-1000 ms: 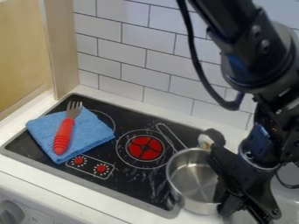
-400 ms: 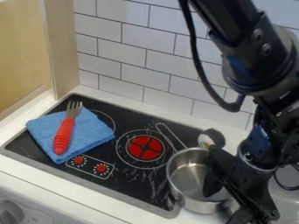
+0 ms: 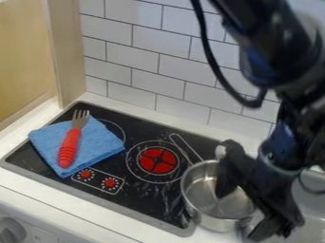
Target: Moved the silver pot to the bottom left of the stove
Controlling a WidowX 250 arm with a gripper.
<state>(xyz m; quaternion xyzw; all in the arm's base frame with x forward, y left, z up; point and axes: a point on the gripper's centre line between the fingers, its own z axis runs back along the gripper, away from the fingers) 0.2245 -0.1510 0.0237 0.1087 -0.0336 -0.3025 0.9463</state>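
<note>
The black gripper (image 3: 240, 216) is at the lower right, pointing down over the right rim of the silver pot (image 3: 206, 199). Its jaws stand apart, one over the pot's inside and the other outside its right wall. The pot sits upright at the right end of the black stove (image 3: 149, 201), its base partly beyond the stove's right edge, with its handle pointing up and left across the stovetop. Part of the pot's right rim is hidden behind the gripper.
A folded blue cloth (image 3: 105, 140) with a red-handled fork (image 3: 70, 144) on it covers the stove's left part. A tiled wall (image 3: 143, 71) rises behind, and a metal sink (image 3: 311, 228) lies at the right.
The gripper has shifted, bringing one finger from the pot's right side to a spot farther left over its inside. The pot, cloth and fork look unmoved.
</note>
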